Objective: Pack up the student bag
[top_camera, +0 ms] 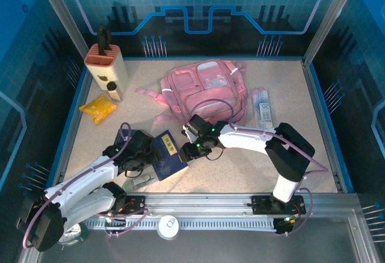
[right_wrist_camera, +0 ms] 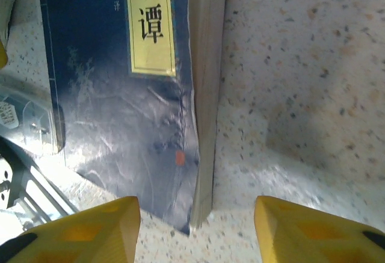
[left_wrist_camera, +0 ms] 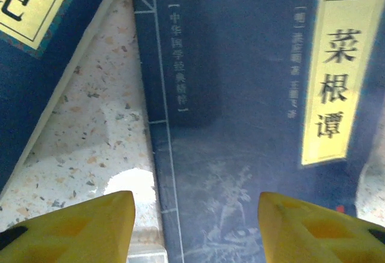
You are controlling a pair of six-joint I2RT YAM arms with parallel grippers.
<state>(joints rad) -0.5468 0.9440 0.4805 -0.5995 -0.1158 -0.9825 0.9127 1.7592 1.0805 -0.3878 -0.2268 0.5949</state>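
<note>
Speckled table (right_wrist_camera: 301, 64) beneath edge-cropped blue book (right_wrist_camera: 114, 124)

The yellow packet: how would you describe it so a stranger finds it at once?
Start at the big pink student bag, the largest thing, then look left to the tall cream holder with an orange top. Just on its near side lies the yellow packet, small, crumpled and bright, unlike the pale upright holder.

Left arm (top_camera: 78, 185) and right arm (top_camera: 249, 138): white shells, black joint housings, green indicator lights (top_camera: 198, 149) by the wrists, black base plates (top_camera: 267, 203) at six o'clock. Mauve cable (top_camera: 119, 133) looped along each. Fingers (left_wrist_camera: 84, 227): yellow, blocky wedges with recessed panels.
</note>
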